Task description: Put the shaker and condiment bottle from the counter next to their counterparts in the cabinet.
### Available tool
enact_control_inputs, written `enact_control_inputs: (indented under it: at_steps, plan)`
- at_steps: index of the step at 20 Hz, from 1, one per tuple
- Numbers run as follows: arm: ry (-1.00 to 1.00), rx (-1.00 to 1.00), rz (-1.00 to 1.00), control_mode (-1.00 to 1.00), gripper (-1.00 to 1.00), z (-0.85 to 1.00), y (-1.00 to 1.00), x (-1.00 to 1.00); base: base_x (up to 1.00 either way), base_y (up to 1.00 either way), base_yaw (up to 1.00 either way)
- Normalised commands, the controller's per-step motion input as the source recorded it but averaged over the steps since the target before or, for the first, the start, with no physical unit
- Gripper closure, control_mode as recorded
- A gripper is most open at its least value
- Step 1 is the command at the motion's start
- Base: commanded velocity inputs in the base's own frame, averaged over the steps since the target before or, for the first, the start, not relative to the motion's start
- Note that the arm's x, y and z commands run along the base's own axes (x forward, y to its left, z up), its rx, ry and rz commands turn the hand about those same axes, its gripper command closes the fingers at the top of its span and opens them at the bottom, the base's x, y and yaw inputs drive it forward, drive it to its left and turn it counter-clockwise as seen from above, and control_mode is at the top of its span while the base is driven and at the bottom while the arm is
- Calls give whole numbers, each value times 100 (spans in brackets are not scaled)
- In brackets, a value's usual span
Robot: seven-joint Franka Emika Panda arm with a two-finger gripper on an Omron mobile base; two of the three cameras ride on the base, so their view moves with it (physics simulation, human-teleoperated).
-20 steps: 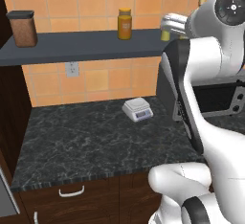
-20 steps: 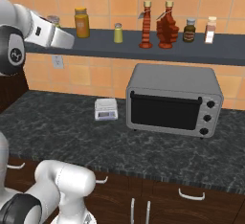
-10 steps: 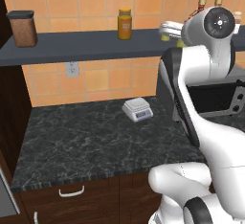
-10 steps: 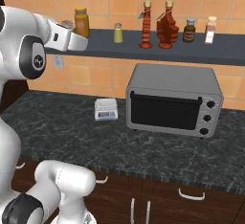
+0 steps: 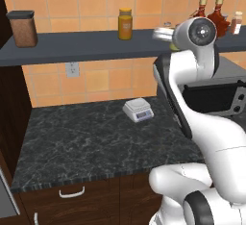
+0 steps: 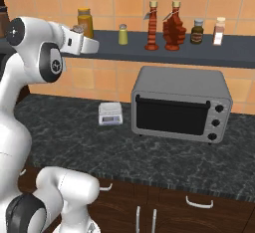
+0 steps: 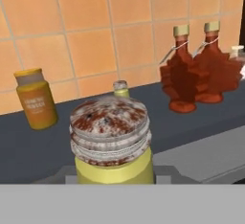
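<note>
Left base view: the white arm rises from the lower right, elbow bent, its wrist lifted to the level of the dark grey shelf (image 5: 72, 46), near the amber jar (image 5: 125, 24).

Right base view: the gripper (image 6: 77, 29) reaches toward the shelf, in front of that jar and left of the matching shaker (image 6: 123, 34); both red maple-leaf bottles (image 6: 164, 26) stand together farther right.

Hand view: the yellow-green shaker (image 7: 112, 141) sits pinched close before the camera, its counterpart directly behind.
</note>
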Motion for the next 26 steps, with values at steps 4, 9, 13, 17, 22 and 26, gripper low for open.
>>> enact_control_inputs:
  at_steps: [4,9,13,17,22,26]
  plan:
    - [-4,-7,0,-100,100,-10,0,48,0,0,0]
    - [0,-6,0,-100,100,-17,0,43,0,0,0]
    - [0,-1,0,-100,100,-2,-1,36,0,0,0]
    - [0,0,0,-100,100,0,-3,34,0,0,0]
    - [0,-1,0,-100,100,-2,-1,41,0,0,0]
    - [0,0,0,-100,100,0,0,26,0,0,0]
